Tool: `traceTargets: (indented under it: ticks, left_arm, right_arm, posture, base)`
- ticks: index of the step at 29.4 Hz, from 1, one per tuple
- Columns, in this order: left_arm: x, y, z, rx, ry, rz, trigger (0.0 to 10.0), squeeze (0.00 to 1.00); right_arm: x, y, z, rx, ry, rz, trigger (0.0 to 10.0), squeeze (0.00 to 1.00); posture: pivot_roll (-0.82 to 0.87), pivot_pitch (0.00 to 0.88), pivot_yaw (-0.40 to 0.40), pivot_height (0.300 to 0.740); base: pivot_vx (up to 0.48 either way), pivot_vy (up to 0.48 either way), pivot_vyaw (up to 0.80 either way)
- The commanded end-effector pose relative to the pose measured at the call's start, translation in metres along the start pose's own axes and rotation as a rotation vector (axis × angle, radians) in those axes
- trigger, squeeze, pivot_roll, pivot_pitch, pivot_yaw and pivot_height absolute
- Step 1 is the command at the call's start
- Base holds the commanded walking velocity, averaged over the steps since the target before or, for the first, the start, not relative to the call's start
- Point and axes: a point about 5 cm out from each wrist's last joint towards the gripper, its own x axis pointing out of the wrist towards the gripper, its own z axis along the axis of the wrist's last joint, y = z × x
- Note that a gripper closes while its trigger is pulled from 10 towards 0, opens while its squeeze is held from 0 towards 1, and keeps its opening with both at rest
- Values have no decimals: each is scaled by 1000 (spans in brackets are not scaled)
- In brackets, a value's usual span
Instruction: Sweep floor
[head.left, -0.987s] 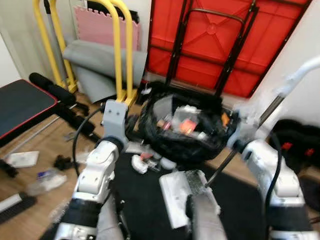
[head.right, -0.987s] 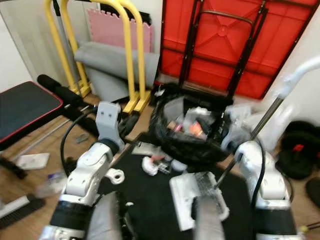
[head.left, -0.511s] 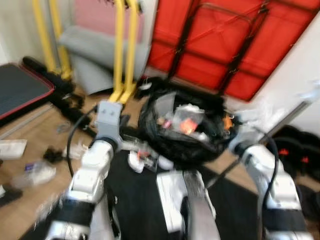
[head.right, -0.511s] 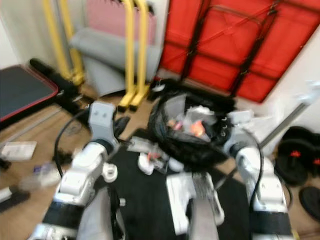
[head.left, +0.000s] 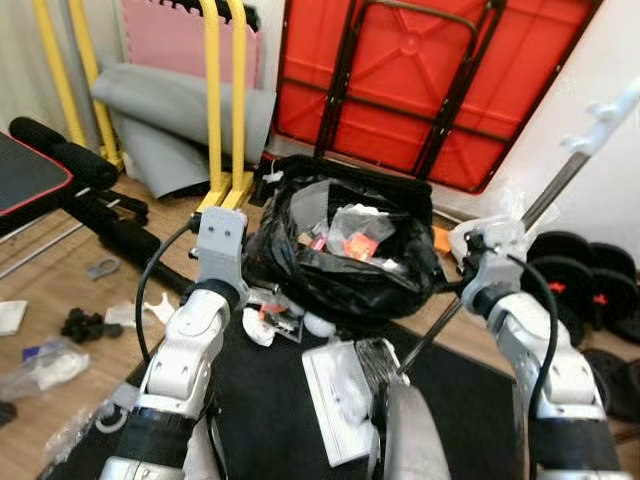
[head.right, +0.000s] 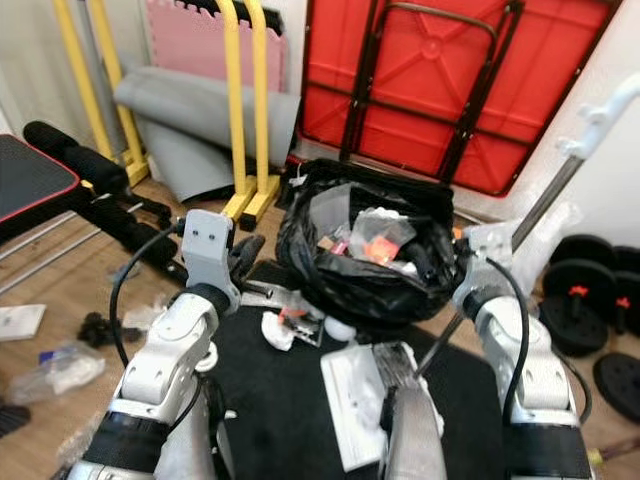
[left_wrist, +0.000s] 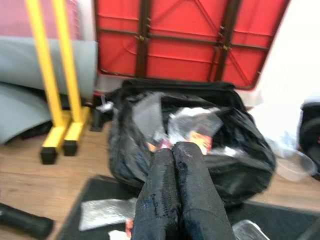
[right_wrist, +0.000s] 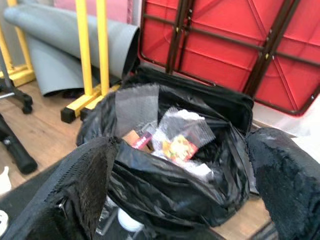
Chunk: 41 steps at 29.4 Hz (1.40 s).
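A black rubbish bag (head.left: 345, 262), open and stuffed with wrappers, stands on the floor ahead of me. My left gripper (left_wrist: 172, 150) is shut with nothing in it and points at the bag's near left side; in the right eye view its fingers (head.right: 246, 250) are close to the bag. My right gripper (right_wrist: 182, 142) is open, fingers spread wide in front of the bag, nothing between them. A long metal broom handle (head.left: 545, 195) slants past my right wrist (head.left: 478, 262) down to a white dustpan-like tray (head.left: 335, 400) on the black mat (head.left: 270, 400).
Crumpled white litter (head.left: 255, 325) lies by the bag's foot, a clear plastic bag (head.left: 45, 365) and scraps on the wood floor at left. A red folded table (head.left: 420, 80), yellow rails (head.left: 222, 90), a weight bench (head.left: 40, 180) and black weight plates (head.left: 590, 280) ring the area.
The whole picture has shifted and sharpened, so the camera moved. Both arms keep about the same pose before the bag.
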Motion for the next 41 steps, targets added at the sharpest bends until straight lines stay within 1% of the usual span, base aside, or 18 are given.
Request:
traceTargets:
  ticks: [1, 5, 7, 8, 9, 10, 11, 13, 16, 18, 21, 23, 30, 31, 33, 34, 36, 41]
  left_arm:
    - [1, -7, -3, 6, 17, -71, 10000, 0]
    - [1, -7, -3, 14, 21, -72, 10000, 0]
    - [0, -7, -4, 20, 23, -72, 10000, 0]
    - [0, -7, -4, 20, 23, -72, 10000, 0]
    - [0, -7, -3, 24, 19, -71, 10000, 0]
    - [0, -7, -3, 24, 19, -71, 10000, 0]
    - [0, -7, -2, 26, 14, -71, 10000, 0]
    - [-1, -8, -1, 29, 5, -75, 10000, 0]
    - [-1, -9, 1, 33, -4, -82, 10000, 0]
    - [-5, -14, 5, 48, -27, -120, 10000, 0]
    - [-10, -19, 8, 60, -44, -164, 10000, 0]
    - [-15, -23, 9, 57, -44, -208, 10000, 0]
    - [-21, -27, 11, 57, -42, -249, 10000, 0]
    - [-26, -32, 14, 60, -55, -296, 10000, 0]
    - [-26, -32, 14, 60, -55, -296, 10000, 0]
    - [-32, -37, 18, 58, -66, -343, 10000, 0]
    - [-41, -49, 23, 42, -62, -456, 10000, 0]
    - [-48, -55, 25, 46, -50, -516, 10000, 0]
  right_arm:
    - [-1, -10, -2, -12, 7, -40, 10000, 0]
    - [-2, -15, -4, -11, 8, -60, 10000, 0]
    - [-4, -24, -7, -4, 14, -94, 10000, 0]
    - [-4, -24, -7, -4, 14, -94, 10000, 0]
    - [-5, -35, -11, 3, 25, -132, 10000, 0]
    - [-5, -35, -11, 3, 25, -132, 10000, 0]
    - [-6, -43, -15, 7, 34, -161, 10000, 0]
    - [-6, -49, -17, 6, 44, -181, 10000, 0]
    - [-5, -52, -19, 4, 49, -189, 10000, 0]
    - [-3, -57, -19, -2, 52, -191, 10000, 0]
    - [0, -58, -18, -5, 52, -183, 10000, 0]
    - [4, -60, -20, -5, 60, -178, 10000, 0]
    - [9, -62, -22, -7, 65, -169, 10000, 0]
    - [17, -62, -19, -5, 63, -156, 10000, 0]
    - [17, -62, -19, -5, 63, -156, 10000, 0]
    - [23, -60, -15, -3, 58, -144, 10000, 0]
    - [35, -52, -12, -47, 71, -82, 10000, 0]
    - [40, -45, -11, -83, 66, -39, 10000, 0]
  posture:
    - [-157, 13, -149, 440]
    - [-155, 10, -149, 430]
    - [-154, 9, -148, 420]
    - [-154, 9, -148, 420]
    - [-153, 12, -147, 410]
    - [-153, 12, -147, 410]
    - [-153, 16, -143, 400]
    - [-152, 20, -143, 390]
    - [-151, 22, -143, 385]
    - [-145, 49, -142, 375]
    - [-144, 64, -142, 360]
    - [-133, 112, -135, 350]
    - [-121, 140, -127, 340]
    - [-111, 178, -116, 335]
    - [-111, 178, -116, 335]
    - [-104, 206, -111, 330]
    - [-98, 241, -103, 320]
    - [-90, 259, -97, 305]
  base:
    - [0, 0, 0]
    - [0, 0, 0]
    - [0, 0, 0]
    - [0, 0, 0]
    - [0, 0, 0]
    - [0, 0, 0]
    - [0, 0, 0]
    - [0, 0, 0]
    - [0, 0, 0]
    - [0, 0, 0]
    - [0, 0, 0]
    - [0, 0, 0]
    - [0, 0, 0]
    - [0, 0, 0]
    - [0, 0, 0]
    - [0, 0, 0]
    - [0, 0, 0]
    - [0, 0, 0]
